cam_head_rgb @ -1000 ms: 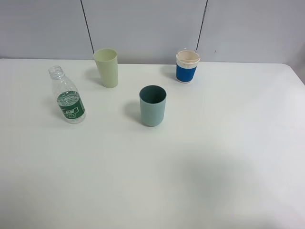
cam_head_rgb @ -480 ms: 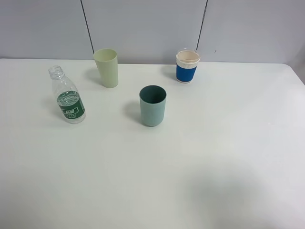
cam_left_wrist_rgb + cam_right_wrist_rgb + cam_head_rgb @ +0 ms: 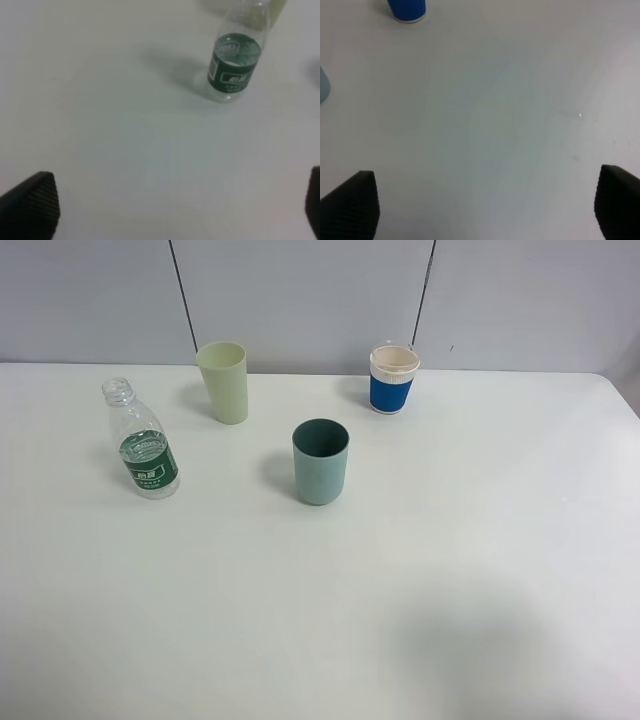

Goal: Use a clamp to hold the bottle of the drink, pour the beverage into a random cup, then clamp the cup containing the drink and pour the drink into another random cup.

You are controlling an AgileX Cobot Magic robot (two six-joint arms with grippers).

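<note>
The uncapped bottle (image 3: pixel 141 440) stands upright on the table (image 3: pixel 400 590), left of the teal cup (image 3: pixel 320 461). Left fingers (image 3: pixel 30 205) are spread wide, grasping nothing. Right fingers (image 3: pixel 350 202) are parted over bare table, also holding nothing.

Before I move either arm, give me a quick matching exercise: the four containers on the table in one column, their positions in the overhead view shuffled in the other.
Things:
1. bottle
2. pale green cup
3. teal cup
4. blue-sleeved cup

Places:
A. middle of the table, nearest the camera
B. back right
C. far left
D. back, between the bottle and the teal cup

Pairs: 1-C, 2-D, 3-A, 4-B
</note>
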